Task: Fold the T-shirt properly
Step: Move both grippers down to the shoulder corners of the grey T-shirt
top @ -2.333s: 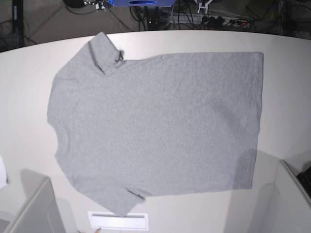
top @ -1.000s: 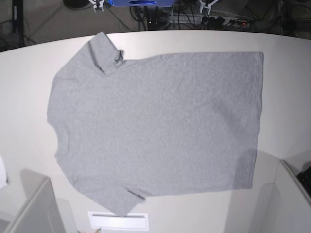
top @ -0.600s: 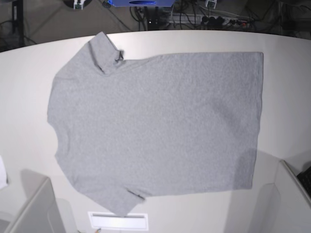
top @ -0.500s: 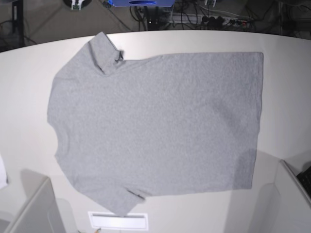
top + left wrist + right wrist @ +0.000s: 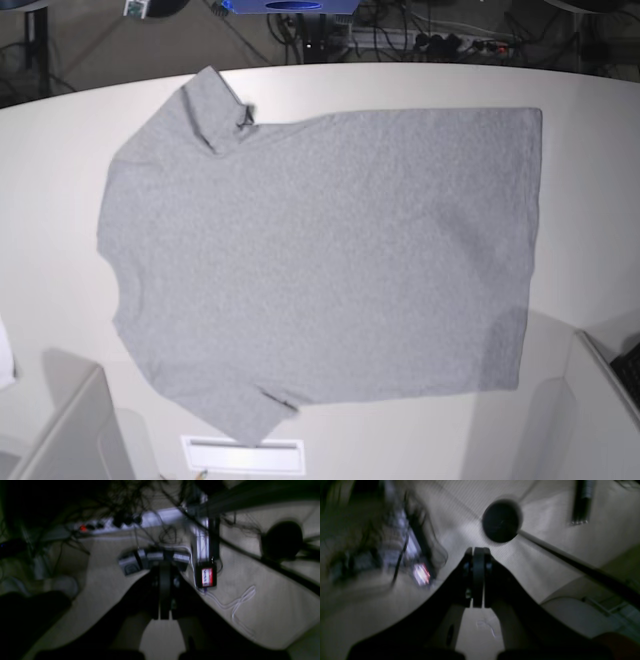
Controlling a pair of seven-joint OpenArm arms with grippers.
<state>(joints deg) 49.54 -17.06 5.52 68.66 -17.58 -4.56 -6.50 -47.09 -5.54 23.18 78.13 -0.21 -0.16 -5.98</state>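
The heather-grey T-shirt [image 5: 320, 260] lies spread flat on the white table [image 5: 60, 180], plain side up, with the neck at the left and the hem at the right. Its far sleeve [image 5: 212, 108] is spread out toward the back edge, with a crease in it. The near sleeve [image 5: 245, 410] lies by the front edge. My left gripper [image 5: 162, 570] is shut and empty, raised over the floor behind the table. My right gripper [image 5: 477, 552] is also shut and empty, over the floor. The shirt does not show in either wrist view. Neither gripper shows clearly in the base view.
A white cloth scrap [image 5: 5, 358] sits at the table's left edge. Grey box walls stand at the front left [image 5: 70, 430] and front right [image 5: 600, 400]. A white slot plate [image 5: 245, 455] is at the front edge. Cables and a power strip [image 5: 107, 525] lie on the floor behind.
The two gripper tips at the top edge of the base view moved apart and up, out of view. The T-shirt has not moved.
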